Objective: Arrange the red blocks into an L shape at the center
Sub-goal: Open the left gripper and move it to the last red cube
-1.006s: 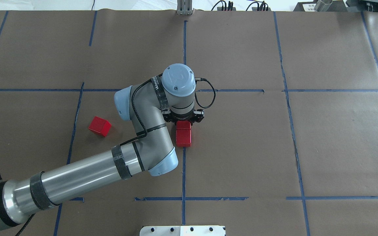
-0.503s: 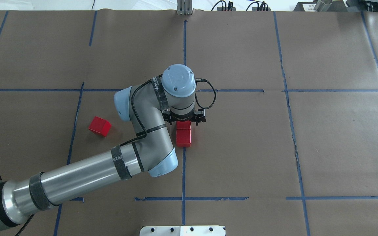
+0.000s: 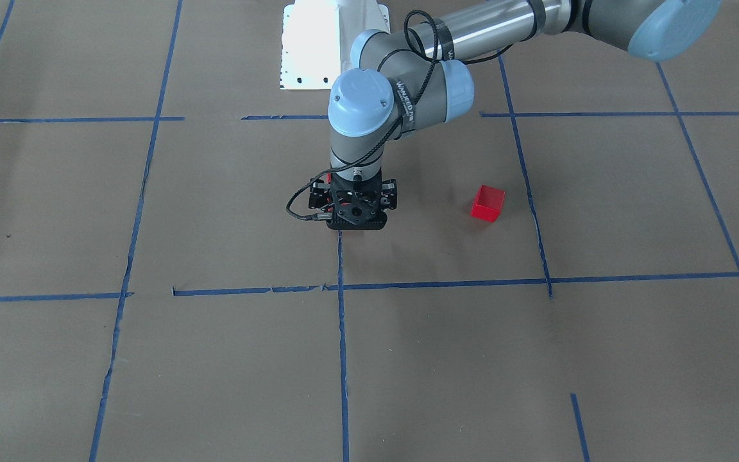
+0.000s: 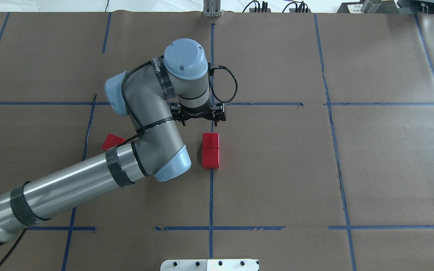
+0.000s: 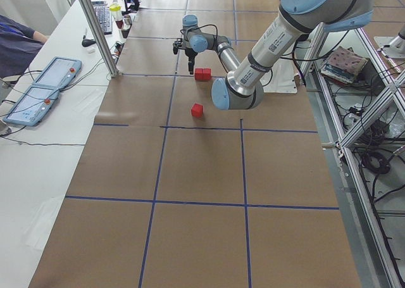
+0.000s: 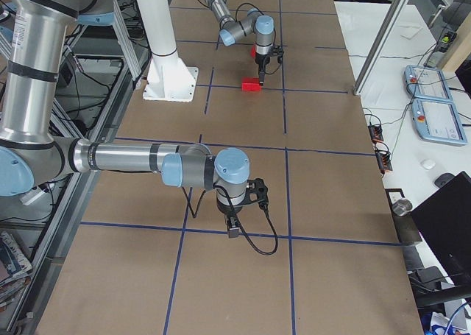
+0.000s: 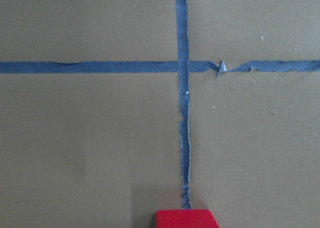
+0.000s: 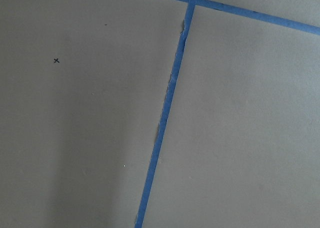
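Two small bright red cubes (image 4: 210, 150) sit touching, end to end, on the vertical blue tape line (image 4: 211, 195) of the brown paper centre cell (image 4: 273, 165).

A second ago the left gripper (image 4: 198, 114) was over the far cube. Now it has lifted clear beyond it, empty; fingers wide open.

Stem of the L looks done.

The third red cube (image 4: 111, 142) lies well apart, half hidden by the left arm (image 4: 89, 180).

State of the right gripper (image 6: 234, 230): wide open, empty.

the brown-papered surface (image 4: 390, 169) is gridded with blue tape lines (image 4: 390, 104), while at the left of the exterior left view a white side table (image 5: 38, 174) holds grey teach pendants (image 5: 56, 71) beside an aluminium post (image 5: 94, 28).
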